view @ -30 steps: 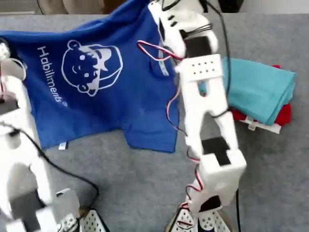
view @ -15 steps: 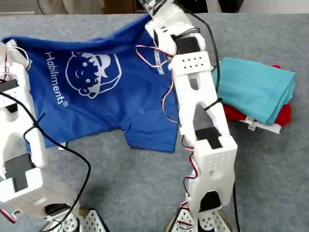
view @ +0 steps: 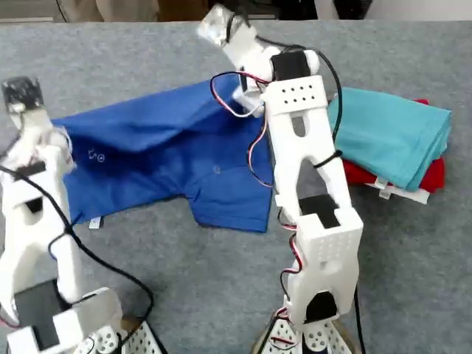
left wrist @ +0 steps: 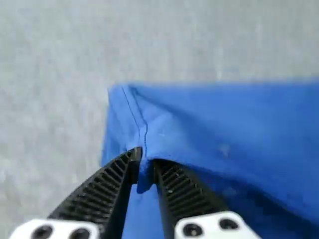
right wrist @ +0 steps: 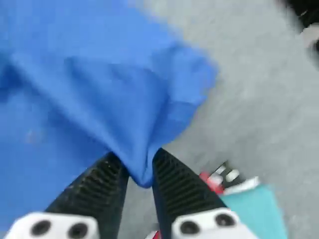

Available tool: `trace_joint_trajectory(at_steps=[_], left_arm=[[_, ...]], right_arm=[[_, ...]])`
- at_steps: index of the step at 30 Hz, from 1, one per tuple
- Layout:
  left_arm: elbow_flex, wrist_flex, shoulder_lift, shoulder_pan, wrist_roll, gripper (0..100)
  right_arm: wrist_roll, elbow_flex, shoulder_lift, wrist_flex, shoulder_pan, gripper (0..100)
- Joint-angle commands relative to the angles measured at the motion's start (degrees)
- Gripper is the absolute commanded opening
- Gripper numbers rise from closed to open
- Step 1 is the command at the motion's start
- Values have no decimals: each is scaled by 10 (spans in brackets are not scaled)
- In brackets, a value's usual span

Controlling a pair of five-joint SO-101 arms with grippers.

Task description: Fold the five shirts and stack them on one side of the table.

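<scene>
On the grey table point(view: 221, 280) in front of me, the blue shirt point(view: 169, 155) lay spread between my two arms, its upper part doubled over the rest in a slanting layer. One loose flap stuck out toward my bases.

My left gripper point(left wrist: 144, 164) sat at the shirt's outer corner. My left fingers point(left wrist: 107, 191) were pinching a small bunch of blue cloth point(left wrist: 224, 134) right beside a stitched seam, with bare table point(left wrist: 149, 40) beyond the fabric's edge. From above, that arm point(view: 37, 214) stood at the table's left side, its wrist just over the shirt's left end.

My right gripper point(right wrist: 142, 172) held the opposite end. Those fingers point(right wrist: 177, 191) were closed on a hanging fold of the blue shirt point(right wrist: 75, 99), which draped up and away from the tips in soft creases. My right arm point(view: 310, 184) stretched up the middle of the table, crossing the shirt's right edge.

Just beside that arm, on the right of the table, the folded teal shirt point(view: 391, 136) rested on top of a red shirt point(view: 435, 173). A strip of white showed at the stack's near edge. Past my right fingertips I could see a corner of the teal shirt point(right wrist: 254, 209) and a sliver of red point(right wrist: 207, 178) beside it.
</scene>
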Motion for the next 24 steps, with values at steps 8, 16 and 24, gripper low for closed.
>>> trace_joint_trajectory(at_steps=[8, 16, 24], left_arm=[[86, 9, -98, -43, -9, 19], [88, 91, -124, -63, -68, 19], [139, 38, -117, -62, -75, 19]], right_arm=[[40, 172, -219, 77, -22, 2], [9, 407, -319, -30, -48, 2], [2, 481, -324, -40, -51, 2]])
